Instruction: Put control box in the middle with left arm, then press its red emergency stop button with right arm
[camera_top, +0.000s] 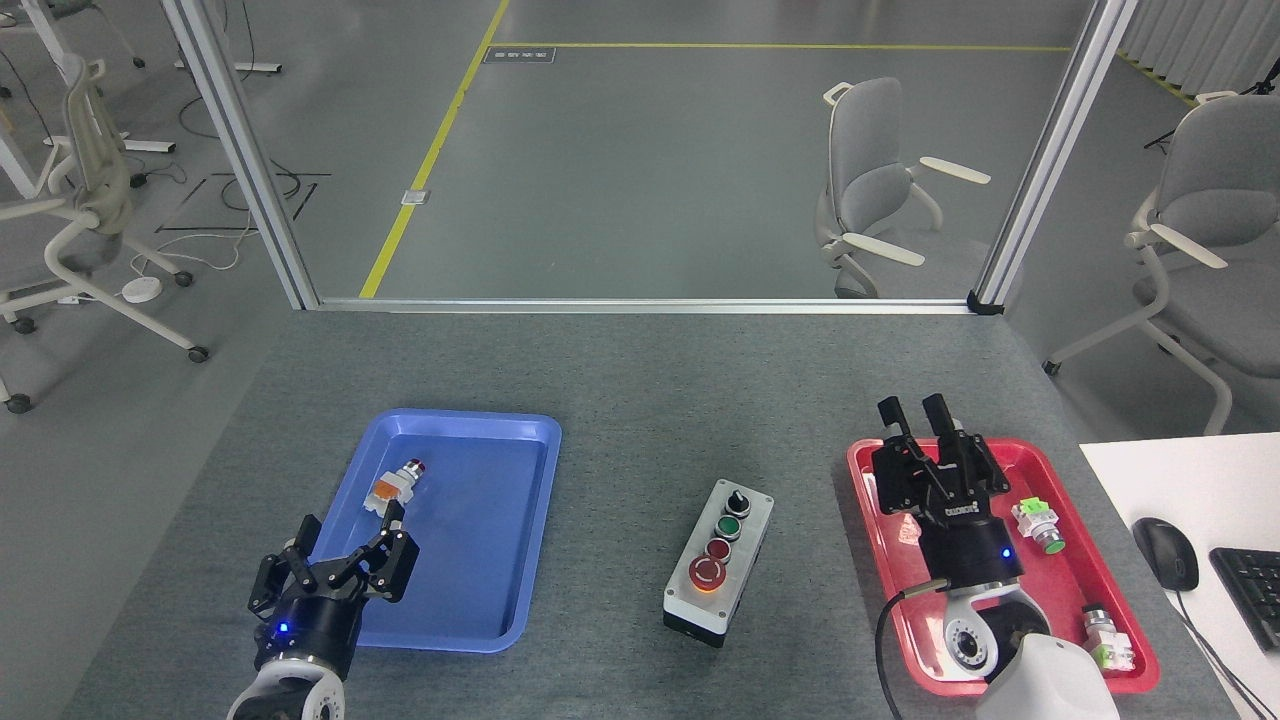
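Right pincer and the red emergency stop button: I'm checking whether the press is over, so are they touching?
Apart. The head view shows the right pincer raised over the red tray, with bare table between it and the red emergency stop button.

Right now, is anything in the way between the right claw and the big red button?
Nothing visible. The right claw is raised over the red tray, and only bare grey table lies between it and the red emergency stop button on the control box.
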